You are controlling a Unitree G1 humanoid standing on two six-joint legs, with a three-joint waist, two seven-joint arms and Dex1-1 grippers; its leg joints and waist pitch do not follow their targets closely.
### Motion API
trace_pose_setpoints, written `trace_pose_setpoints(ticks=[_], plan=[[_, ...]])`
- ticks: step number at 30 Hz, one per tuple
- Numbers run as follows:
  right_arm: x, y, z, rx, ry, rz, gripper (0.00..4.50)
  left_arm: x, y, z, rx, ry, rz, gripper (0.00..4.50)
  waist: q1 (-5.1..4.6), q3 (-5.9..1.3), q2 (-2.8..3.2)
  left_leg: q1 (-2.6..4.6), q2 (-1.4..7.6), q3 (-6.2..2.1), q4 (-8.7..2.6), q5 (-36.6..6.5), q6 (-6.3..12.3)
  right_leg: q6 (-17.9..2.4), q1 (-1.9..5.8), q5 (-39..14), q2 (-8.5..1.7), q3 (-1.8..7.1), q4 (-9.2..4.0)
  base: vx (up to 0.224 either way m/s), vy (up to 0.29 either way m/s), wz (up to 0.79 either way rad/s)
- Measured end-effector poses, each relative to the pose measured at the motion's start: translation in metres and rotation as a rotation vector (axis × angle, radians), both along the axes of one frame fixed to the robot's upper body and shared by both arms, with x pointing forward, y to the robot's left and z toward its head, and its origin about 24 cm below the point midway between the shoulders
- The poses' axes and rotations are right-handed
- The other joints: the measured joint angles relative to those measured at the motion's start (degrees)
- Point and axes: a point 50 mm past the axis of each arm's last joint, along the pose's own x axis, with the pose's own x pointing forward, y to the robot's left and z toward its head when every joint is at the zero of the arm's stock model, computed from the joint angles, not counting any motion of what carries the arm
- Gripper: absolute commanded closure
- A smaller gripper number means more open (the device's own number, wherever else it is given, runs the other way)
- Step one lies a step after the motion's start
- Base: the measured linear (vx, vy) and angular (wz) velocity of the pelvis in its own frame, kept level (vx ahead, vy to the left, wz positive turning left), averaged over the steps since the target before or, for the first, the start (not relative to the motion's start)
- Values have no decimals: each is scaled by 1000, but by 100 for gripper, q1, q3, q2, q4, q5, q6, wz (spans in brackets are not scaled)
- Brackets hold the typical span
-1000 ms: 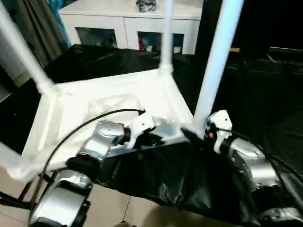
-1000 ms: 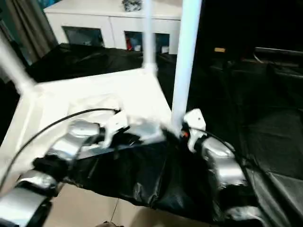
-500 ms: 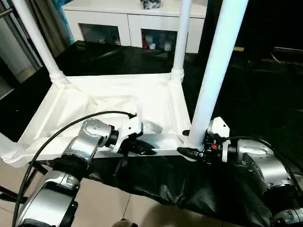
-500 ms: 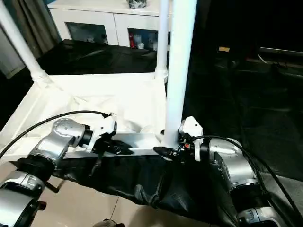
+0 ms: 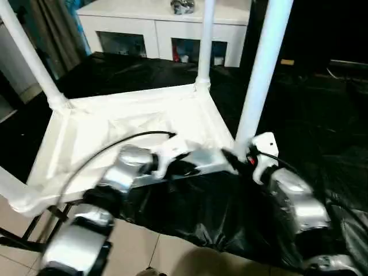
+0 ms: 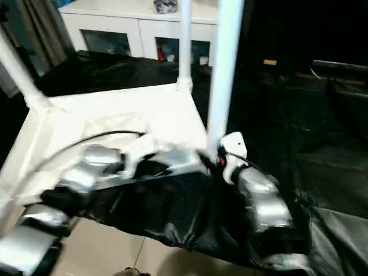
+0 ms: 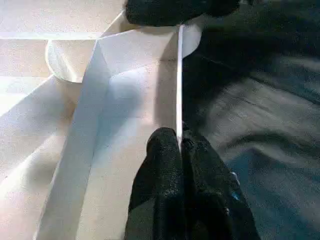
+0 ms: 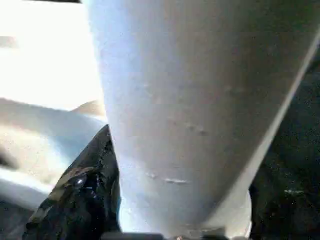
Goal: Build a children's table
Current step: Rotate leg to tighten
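Observation:
The white tabletop (image 5: 115, 126) lies upside down on a black-draped surface, with legs rising from its corners: far left (image 5: 31, 63), far right (image 5: 204, 46), near right (image 5: 261, 75) and near left (image 5: 8, 187). My left gripper (image 5: 187, 168) is shut on the thin near rim (image 7: 179, 75) of the tabletop, its fingertips (image 7: 167, 145) pinching the edge. My right gripper (image 5: 233, 158) sits at the foot of the near-right leg (image 8: 190, 100), with one black finger (image 8: 82, 200) pressed against the tube beside the corner socket.
A white glass-doored cabinet (image 5: 155, 34) stands behind the work. Black cloth (image 5: 310, 115) covers the surface to the right and hangs over the near edge. Tiled floor (image 5: 149, 253) lies below, with a dark stand frame (image 5: 17, 238) at the lower left.
The tabletop has turned a little, while the cabinet and floor stay almost in place. Both grippers keep their holds; the near-right corner with its leg sits slightly higher and further left in the picture.

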Motion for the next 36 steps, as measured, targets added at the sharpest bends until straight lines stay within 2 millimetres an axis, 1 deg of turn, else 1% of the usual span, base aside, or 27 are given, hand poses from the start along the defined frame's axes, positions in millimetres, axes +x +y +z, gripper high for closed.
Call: trace_pose_setpoints(ticks=[2, 4, 5, 6, 7, 9, 10, 11, 12, 13, 15, 19, 24, 27, 30, 32, 36], plan=[[4, 4, -1, 12, -2, -130, 175, 1, -9, -1, -1, -12, 35, 450, -1, 1, 1, 29, -3, 0, -3, 0, 0, 21, 31, -13, -1, 3, -5, 0, 0, 0], [7, 5, -2, 11, -5, -217, 175, 1, -17, -2, -2, -20, 56, 450, -1, -3, 11, 39, -10, 0, -9, -1, -1, 27, 46, -16, -4, 11, -12, 0, 0, 0], [7, 5, -2, 4, -11, -245, 140, 2, -21, -2, -3, -25, 59, 450, -1, -4, 16, 39, -20, 0, -19, -1, 0, 34, 47, -20, -6, 22, -15, 0, 0, 0], [7, 4, -2, 0, -18, -259, 105, 1, -22, -2, -4, -28, 62, 450, -1, -6, 20, 39, -22, 0, -22, -1, 0, 31, 48, -19, -6, 27, -17, 0, 0, 0], [7, 5, -2, -7, -24, -267, 105, 1, -23, -2, -5, -30, 63, 450, -1, -10, 26, 38, -23, 0, -22, -1, 0, 30, 49, -18, -6, 31, -17, 0, 0, 0], [7, 9, -2, 4, -38, -277, 105, 3, -24, -1, -3, -44, 84, 450, -42, -11, 31, 31, -24, 0, -27, -2, 1, 31, 42, -19, -6, 31, -17, 0, 0, 0], [7, 10, -2, 8, -43, -277, 82, 4, -23, 0, -3, -49, 93, 450, -58, -10, 33, 29, -24, 0, -30, -2, 2, 31, 39, -19, -6, 31, -17, 0, 0, 0], [7, 10, -2, 15, -47, -274, 82, 4, -23, 0, -4, -52, 99, 450, -66, -10, 33, 27, -24, 1, -35, -2, 2, 33, 35, -20, -5, 31, -17, 0, 0, 0], [7, 10, -2, 20, -47, -270, 59, 4, -23, 0, -4, -52, 99, 450, -66, -10, 33, 27, -24, 1, -38, -2, 2, 34, 34, -21, -5, 31, -17, 0, 0, 0], [7, 9, -1, 33, -48, -257, 58, 4, -22, 0, -5, -52, 97, 450, -66, -10, 34, 28, -24, 1, -42, -2, 2, 35, 32, -22, -4, 30, -17, 0, 0, 0], [5, 5, 0, 48, -46, -167, 54, 4, -18, 1, -11, -41, 83, 450, -70, -9, 35, 23, -23, 1, -45, -2, 3, 36, 27, -24, -4, 28, -17, 0, 0, 0], [3, -1, 3, 24, -47, -6, 54, 2, -5, 2, -19, -24, 49, 450, -116, -8, 35, 14, -15, 1, -53, -1, 5, 32, 15, -27, 3, 22, -15, 0, 0, 0], [-3, -7, 9, -23, -34, 256, 54, -5, 12, 2, -29, 27, -71, 450, -48, -2, 36, 7, -9, 1, -52, 15, 30, 31, 9, -38, 4, 12, -6, 0, 0, 0], [-8, -11, 16, -45, -29, 419, 54, -7, 25, 5, -23, 44, -127, 450, -41, 3, 26, -30, -7, 1, -37, 15, 31, 30, -15, -37, 3, 11, 0, 0, 0, 0], [-13, -12, 18, -55, -11, 524, 54, -9, 30, 6, -17, 56, -159, 450, -38, 4, 25, -65, -7, 1, -15, 12, 39, 28, -45, -36, 1, 12, 12, 0, 0, 0], [-17, -15, 19, -66, 7, 597, 54, -11, 33, 7, -15, 69, -190, 450, -17, 5, 21, -80, -4, 1, -8, 11, 41, 28, -61, -36, 2, 11, 18, 0, 0, 0], [-25, -17, 21, -78, 54, 733, 54, -15, 40, 7, -14, 104, -240, 450, 18, 5, 20, -88, 2, 1, 4, 11, 42, 28, -70, -36, 2, 8, 30, 0, 0, 0]])
